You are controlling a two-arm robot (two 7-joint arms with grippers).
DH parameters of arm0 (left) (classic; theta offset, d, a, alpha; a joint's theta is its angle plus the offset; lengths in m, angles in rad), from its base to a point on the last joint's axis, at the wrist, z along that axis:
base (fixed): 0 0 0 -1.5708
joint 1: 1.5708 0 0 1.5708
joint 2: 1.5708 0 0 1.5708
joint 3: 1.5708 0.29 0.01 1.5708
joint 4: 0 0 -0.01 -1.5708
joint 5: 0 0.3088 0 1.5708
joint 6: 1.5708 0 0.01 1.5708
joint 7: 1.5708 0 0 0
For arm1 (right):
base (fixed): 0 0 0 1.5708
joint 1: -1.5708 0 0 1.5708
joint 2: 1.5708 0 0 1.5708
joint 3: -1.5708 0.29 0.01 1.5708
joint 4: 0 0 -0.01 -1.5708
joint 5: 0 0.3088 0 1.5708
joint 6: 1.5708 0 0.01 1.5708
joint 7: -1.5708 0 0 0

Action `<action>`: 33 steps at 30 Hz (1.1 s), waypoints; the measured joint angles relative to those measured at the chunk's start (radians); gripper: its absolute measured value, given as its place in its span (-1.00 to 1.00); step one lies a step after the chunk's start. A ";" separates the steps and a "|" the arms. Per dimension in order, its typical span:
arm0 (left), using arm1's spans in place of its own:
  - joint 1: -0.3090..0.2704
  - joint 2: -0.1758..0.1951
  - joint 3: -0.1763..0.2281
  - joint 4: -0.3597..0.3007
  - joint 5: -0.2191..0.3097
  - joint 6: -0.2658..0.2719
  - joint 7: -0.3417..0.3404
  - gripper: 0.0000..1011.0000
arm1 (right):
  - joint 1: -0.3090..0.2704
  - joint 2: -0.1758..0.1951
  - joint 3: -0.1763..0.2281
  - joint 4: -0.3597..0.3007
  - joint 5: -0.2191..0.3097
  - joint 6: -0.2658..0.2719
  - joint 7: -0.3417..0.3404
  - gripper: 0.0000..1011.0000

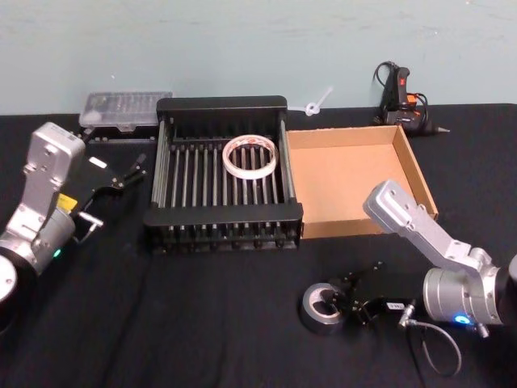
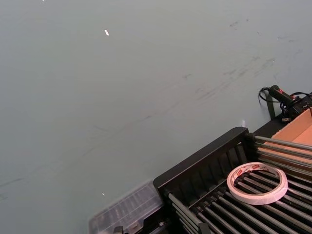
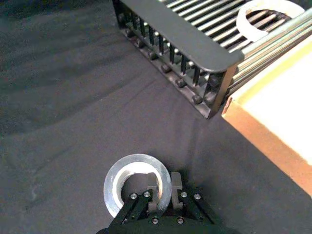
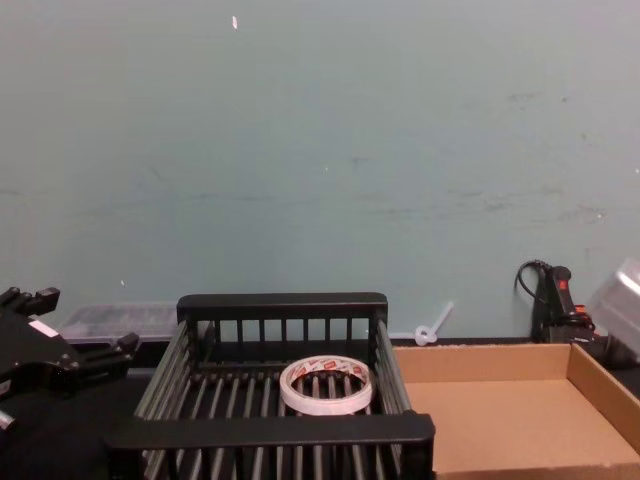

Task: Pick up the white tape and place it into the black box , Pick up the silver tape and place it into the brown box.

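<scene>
Head view: white tape point(image 1: 250, 156) lies flat on the floor bars of the black box point(image 1: 222, 226), upper centre of frame, toward the box's right side. Brown box point(image 1: 412, 166) sits just right of it, walls touching or nearly. Silver tape point(image 1: 321, 308) is on the black cloth point(image 1: 194, 323), lower centre-right. My right gripper point(image 1: 349, 301) is at it, fingers pinching the roll's wall on its right side. Left gripper point(image 1: 121, 179) hangs at left-centre, beside the black box, fingers spread, nothing between them. Clear plastic case point(image 1: 125, 109) at upper left, glue gun point(image 1: 401, 97) at upper right.

Left wrist view: white tape point(image 2: 257, 182) lower right, on the bars; black box rim point(image 2: 200, 163) runs diagonally; brown box corner point(image 2: 298, 129) at right edge.

Right wrist view: right gripper point(image 3: 163, 186) at bottom centre, one finger inside the core, one outside, clamped on the silver tape point(image 3: 134, 183). Black box point(image 3: 175, 39) across the top, brown box point(image 3: 273, 122) at right.

Chest view: white tape point(image 4: 325, 386) centre-bottom inside black box point(image 4: 280, 305); brown box point(image 4: 500, 410) lower right; left gripper point(image 4: 95, 358) at left edge, fingers apart.
</scene>
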 joint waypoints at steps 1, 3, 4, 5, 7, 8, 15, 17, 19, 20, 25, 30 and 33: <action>0.000 0.000 0.000 0.000 0.000 0.000 0.000 0.98 | 0.000 0.000 0.001 -0.001 0.000 -0.002 0.000 -0.66; 0.000 0.000 0.000 0.000 0.000 0.000 0.000 0.98 | -0.003 0.001 0.008 -0.004 0.002 -0.009 0.000 -0.66; 0.000 0.000 0.000 0.000 0.000 0.000 0.000 0.98 | -0.005 0.000 0.013 -0.006 0.005 -0.015 -0.002 -0.66; 0.000 0.000 0.000 0.000 0.000 0.000 0.000 0.98 | -0.007 -0.001 0.017 -0.008 0.007 -0.018 -0.004 -0.66; 0.000 0.000 0.000 0.000 0.000 0.000 0.000 0.98 | -0.012 -0.004 0.031 -0.011 0.014 -0.032 -0.016 -0.66; 0.000 0.000 0.000 0.000 0.000 0.000 0.000 0.98 | -0.014 -0.005 0.037 -0.013 0.016 -0.036 -0.019 -0.66; 0.000 0.000 0.000 0.000 0.000 0.000 0.000 0.98 | -0.015 -0.024 0.083 -0.012 0.023 -0.070 -0.069 -0.66; 0.000 0.000 0.000 0.000 0.000 0.000 0.000 0.98 | -0.010 -0.038 0.101 -0.006 0.020 -0.085 -0.095 -0.66; 0.000 0.000 0.000 0.000 0.000 0.000 0.000 0.98 | -0.006 -0.047 0.112 0.000 0.015 -0.096 -0.113 -0.66; 0.000 0.000 0.000 0.000 0.000 0.000 0.000 0.98 | -0.002 -0.057 0.122 0.005 0.009 -0.104 -0.127 -0.66; 0.000 0.000 0.000 0.000 0.000 0.000 0.000 0.98 | 0.022 -0.092 0.146 0.037 -0.021 -0.122 -0.169 -0.66; 0.000 0.000 0.000 0.000 0.000 0.000 0.000 0.98 | 0.072 -0.140 0.156 0.109 -0.055 -0.129 -0.202 -0.66; 0.000 0.000 0.000 0.000 0.000 0.000 0.000 0.98 | 0.101 -0.168 0.161 0.158 -0.070 -0.130 -0.214 -0.66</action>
